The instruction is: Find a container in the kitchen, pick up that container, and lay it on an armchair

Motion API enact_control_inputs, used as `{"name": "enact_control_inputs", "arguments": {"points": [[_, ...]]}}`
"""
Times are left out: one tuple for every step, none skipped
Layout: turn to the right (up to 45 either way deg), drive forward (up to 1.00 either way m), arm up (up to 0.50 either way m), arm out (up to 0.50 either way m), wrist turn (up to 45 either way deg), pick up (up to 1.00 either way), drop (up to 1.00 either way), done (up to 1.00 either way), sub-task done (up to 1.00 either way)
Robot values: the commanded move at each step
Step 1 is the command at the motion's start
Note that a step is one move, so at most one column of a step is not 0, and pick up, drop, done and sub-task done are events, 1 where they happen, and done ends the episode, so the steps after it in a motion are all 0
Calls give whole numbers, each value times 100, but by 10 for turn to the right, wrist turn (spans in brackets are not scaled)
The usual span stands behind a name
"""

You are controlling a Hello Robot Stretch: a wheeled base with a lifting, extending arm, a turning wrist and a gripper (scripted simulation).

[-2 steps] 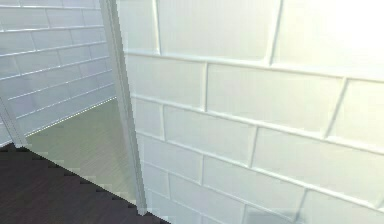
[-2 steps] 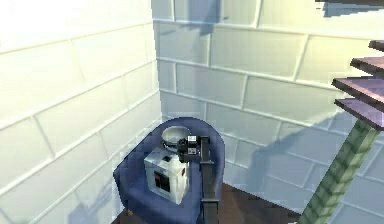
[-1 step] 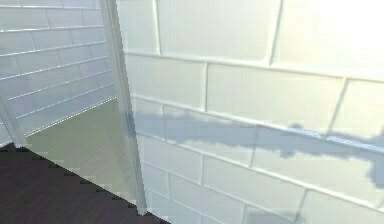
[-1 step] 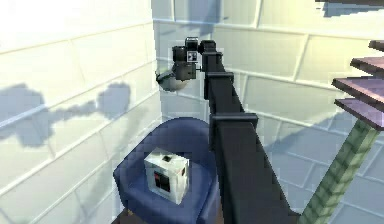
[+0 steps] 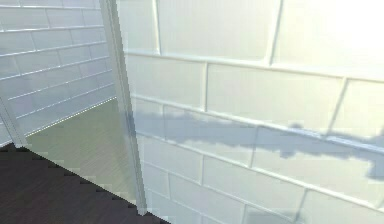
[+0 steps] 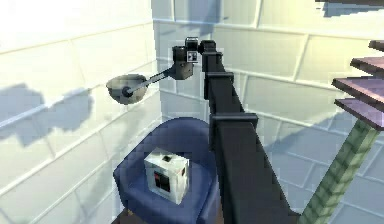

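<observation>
Gripper (image 6: 142,84): finger state cannot be told. A grey bowl-like container (image 6: 124,91) hangs at its far end, clear of every surface. Below is the armchair (image 6: 185,132), with a white box (image 6: 166,172) on its seat. Judged: finding and pickup are done; laying the container down remains.

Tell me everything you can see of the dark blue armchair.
The dark blue armchair is a low tub shape: a rounded back curving into padded arms around the seat, in what looks like smooth fabric. It stands upright in a corner of white block walls. A white box with a dark mark rests on its seat. The robot's dark arm bar covers part of one side.
</observation>
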Motion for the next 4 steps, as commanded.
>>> {"name": "enact_control_inputs", "arguments": {"points": [[0,0,0,0,-450,0,0,0,0],[0,0,0,0,-240,0,0,0,0],[0,0,0,-48,0,0,0,0,0],[450,0,0,0,0,0,0,0,0]]}}
